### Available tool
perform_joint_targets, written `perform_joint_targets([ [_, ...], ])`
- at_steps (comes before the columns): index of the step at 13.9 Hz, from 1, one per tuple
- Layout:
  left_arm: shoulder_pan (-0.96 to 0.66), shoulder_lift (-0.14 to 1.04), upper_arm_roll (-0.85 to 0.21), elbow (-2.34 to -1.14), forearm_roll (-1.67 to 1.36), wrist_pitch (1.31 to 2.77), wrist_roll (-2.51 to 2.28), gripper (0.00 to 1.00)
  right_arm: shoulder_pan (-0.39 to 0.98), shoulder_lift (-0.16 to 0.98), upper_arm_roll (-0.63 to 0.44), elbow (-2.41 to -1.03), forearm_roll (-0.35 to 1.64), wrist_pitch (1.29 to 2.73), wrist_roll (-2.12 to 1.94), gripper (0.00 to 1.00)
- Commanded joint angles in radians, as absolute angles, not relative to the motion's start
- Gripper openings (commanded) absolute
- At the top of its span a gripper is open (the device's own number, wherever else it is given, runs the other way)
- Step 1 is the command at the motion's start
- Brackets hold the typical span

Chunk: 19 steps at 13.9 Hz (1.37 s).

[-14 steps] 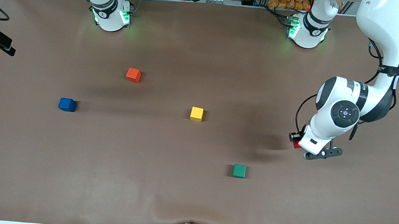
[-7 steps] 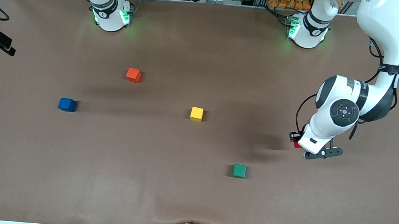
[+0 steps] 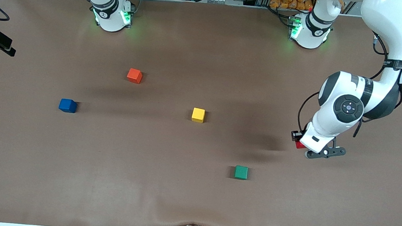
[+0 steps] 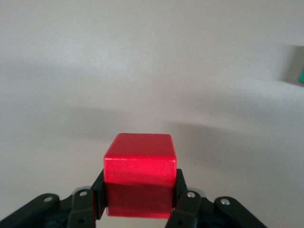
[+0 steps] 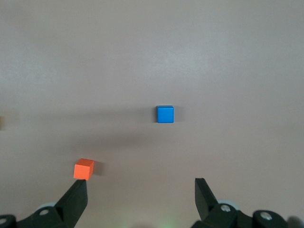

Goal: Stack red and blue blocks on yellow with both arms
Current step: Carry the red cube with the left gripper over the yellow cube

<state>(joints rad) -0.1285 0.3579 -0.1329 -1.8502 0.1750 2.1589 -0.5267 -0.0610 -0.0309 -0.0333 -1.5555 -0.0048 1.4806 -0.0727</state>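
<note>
A: Why is the red block (image 4: 140, 173) up in the air?
B: The left tool (image 4: 140, 202) squeezes it tight, over the tabletop (image 3: 179, 184) at the left arm's end, well apart from the yellow block (image 3: 198, 115), ready to carry there.
A: And the blue block (image 3: 68, 105)?
B: It sits on the tabletop, toward the right arm's end from yellow. The right tool (image 5: 140, 199) hangs wide open, holding nothing, waiting.
A: Anything hidden?
B: From the front, the arm covers most of the red block.

Bare table (image 3: 164, 183) around yellow cube (image 3: 198, 115)

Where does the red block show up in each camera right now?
Front view: red block peeks out under the left gripper, toward the left arm's end.
Left wrist view: red block clamped between the fingers.
Right wrist view: not in it.
Shared landmark: green block.
</note>
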Motion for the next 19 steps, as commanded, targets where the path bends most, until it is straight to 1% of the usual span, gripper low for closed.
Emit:
perform_joint_targets([
  [1,-0.129,0.327,-0.162,-1.864,0.198,2.143,-0.523,0.0,-0.075,-0.049,-0.025,-1.571,0.011,1.479,-0.066,1.0],
  [9,-0.149,0.333,-0.282,-1.844,0.196,2.143,-0.528,0.0,-0.077,-0.049,-0.025,-1.571,0.011,1.479,-0.066,1.0],
  [11,-0.193,0.345,-0.282,-1.819,0.196,2.143,-0.531,0.0,-0.075,-0.049,-0.025,-1.571,0.011,1.479,-0.066,1.0],
  [14,-0.259,0.402,-0.282,-1.738,0.195,2.112,-0.537,0.0,-0.074,-0.049,-0.025,-1.569,0.011,1.48,-0.066,1.0],
  [18,-0.362,0.543,-0.281,-1.524,0.192,1.996,-0.54,0.0,-0.075,-0.048,-0.025,-1.569,0.011,1.482,-0.066,1.0],
  [19,-0.388,0.564,-0.281,-1.502,0.192,1.994,-0.54,0.0,-0.075,-0.048,-0.025,-1.569,0.011,1.483,-0.066,1.0],
])
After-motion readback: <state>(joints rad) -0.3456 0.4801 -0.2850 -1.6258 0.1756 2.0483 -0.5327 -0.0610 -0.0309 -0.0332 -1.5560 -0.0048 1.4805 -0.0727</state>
